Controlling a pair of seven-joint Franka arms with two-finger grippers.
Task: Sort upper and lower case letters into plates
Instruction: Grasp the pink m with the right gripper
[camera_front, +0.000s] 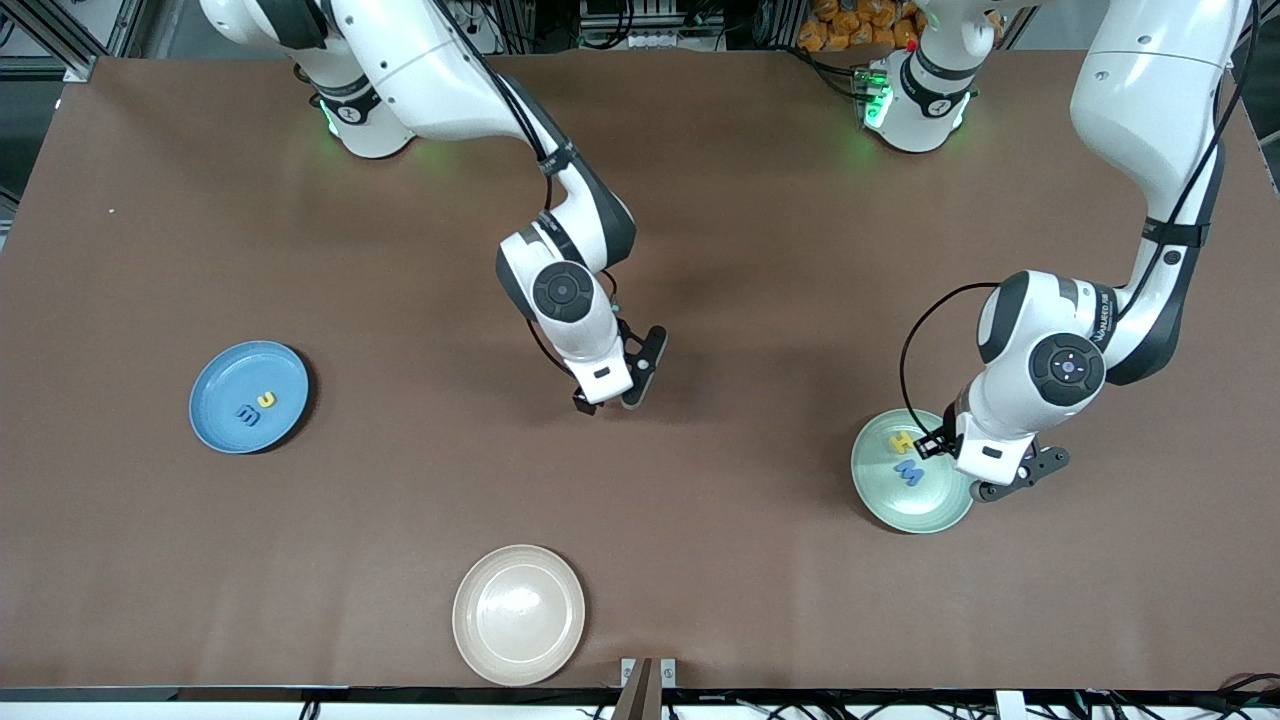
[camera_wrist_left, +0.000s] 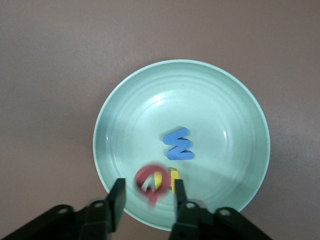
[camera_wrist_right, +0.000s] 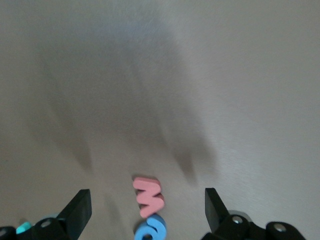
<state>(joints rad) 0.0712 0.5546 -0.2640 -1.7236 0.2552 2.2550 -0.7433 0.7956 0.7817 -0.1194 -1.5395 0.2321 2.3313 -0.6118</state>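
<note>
I have the left gripper (camera_wrist_left: 148, 200) over the pale mint green round plate (camera_wrist_left: 235, 100), its jaws parted a little, and a small red foam letter (camera_wrist_left: 150, 184) sits blurred between the fingertips, apparently just let go and dropping; I cannot tell whether a pad touches it. To finish this release well, I would open wider before lifting and rise straight up, so the light foam does not cling to a finger and get dragged over the rim.

Directly below that gripper the plate holds a blue foam letter M (camera_wrist_left: 178, 144) and a yellow foam letter H (camera_wrist_left: 173, 179), so three letters there counting the red one.

My right gripper (camera_wrist_right: 148, 210) hangs over bare brown table, jaws spread wide and empty; between and below its fingers lie a pink-red foam letter w (camera_wrist_right: 148, 195) touching a blue curved foam letter (camera_wrist_right: 150, 229), with a teal scrap (camera_wrist_right: 23, 228) at one finger.

The bright blue round plate (camera_front: 225, 425) holds two letters. A beige cream plate (camera_front: 519, 614) holds none. Three plates in all.
</note>
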